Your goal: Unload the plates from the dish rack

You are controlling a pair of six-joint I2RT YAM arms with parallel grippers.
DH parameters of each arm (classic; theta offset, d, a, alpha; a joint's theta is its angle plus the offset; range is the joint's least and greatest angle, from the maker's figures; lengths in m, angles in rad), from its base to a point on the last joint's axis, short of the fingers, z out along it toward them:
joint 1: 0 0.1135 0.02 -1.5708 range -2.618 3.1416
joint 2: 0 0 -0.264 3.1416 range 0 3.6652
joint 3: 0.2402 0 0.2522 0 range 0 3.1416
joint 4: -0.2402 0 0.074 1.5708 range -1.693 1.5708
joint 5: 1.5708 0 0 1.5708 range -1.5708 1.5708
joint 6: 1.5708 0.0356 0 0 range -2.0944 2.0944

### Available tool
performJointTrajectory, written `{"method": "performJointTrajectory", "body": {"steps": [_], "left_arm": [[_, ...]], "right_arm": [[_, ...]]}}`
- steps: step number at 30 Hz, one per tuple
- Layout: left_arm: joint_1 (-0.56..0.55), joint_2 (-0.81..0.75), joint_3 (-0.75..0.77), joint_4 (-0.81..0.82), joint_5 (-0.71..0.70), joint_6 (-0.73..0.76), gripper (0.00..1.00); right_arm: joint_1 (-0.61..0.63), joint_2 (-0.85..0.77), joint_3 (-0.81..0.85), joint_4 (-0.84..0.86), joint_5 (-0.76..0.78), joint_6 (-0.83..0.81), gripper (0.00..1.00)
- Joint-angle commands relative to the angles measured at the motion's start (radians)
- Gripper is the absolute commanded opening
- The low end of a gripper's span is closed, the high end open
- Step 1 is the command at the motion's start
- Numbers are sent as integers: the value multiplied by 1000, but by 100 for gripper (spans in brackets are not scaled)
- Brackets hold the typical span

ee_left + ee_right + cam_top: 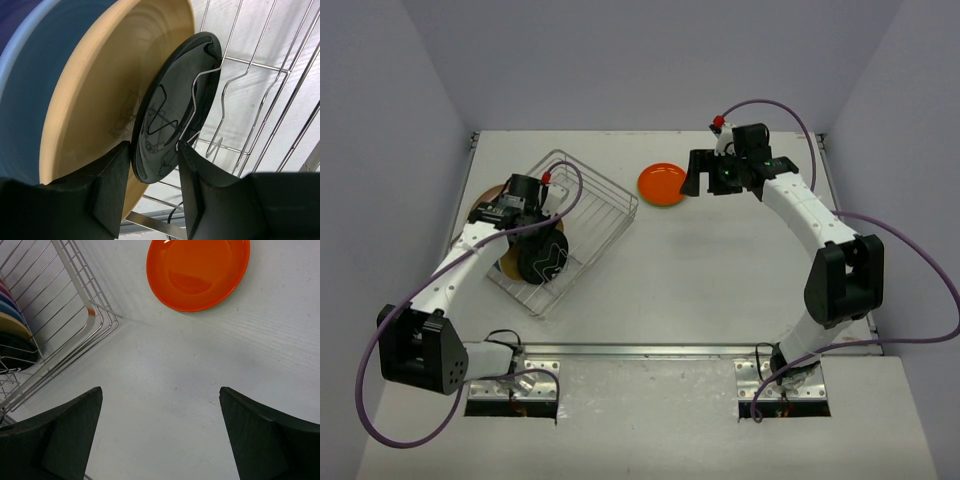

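Observation:
The silver wire dish rack [610, 190] stands at the left of the table. In the left wrist view my left gripper [153, 147] has its fingers on either side of the lower rim of a glossy black plate [170, 100], which stands upright in the rack with a rack wire [192, 95] across its face. A tan plate [100, 90] and a blue plate [25, 75] stand right behind it. The black plate [542, 255] also shows from above. An orange plate [662, 184] lies flat on the table. My right gripper [695, 180] hovers open and empty beside it [197, 272].
The rack's corner [90, 315] shows in the right wrist view, left of the open right gripper [160, 390], with more plates [12, 322] standing at its far end. White walls enclose the table on three sides.

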Motion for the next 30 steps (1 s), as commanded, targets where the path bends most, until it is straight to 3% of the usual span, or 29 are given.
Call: {"method": "performJointTrajectory", "body": {"steps": [1, 8, 13, 19, 30], "left_arm": [[-7, 11, -16, 54, 21, 0, 38], [-7, 2, -7, 43, 57, -5, 19], [-8, -8, -1, 27, 66, -8, 1], [-8, -41, 63, -15, 32, -3, 0], [-8, -70, 346, -150, -11, 35, 0]], "right_arm": [[1, -46, 9, 37, -23, 11, 99], [0, -46, 11, 36, -34, 12, 99], [1, -44, 18, 33, -43, 16, 99], [1, -49, 37, 31, -79, 22, 99], [1, -65, 58, 40, -162, 40, 99]]}}
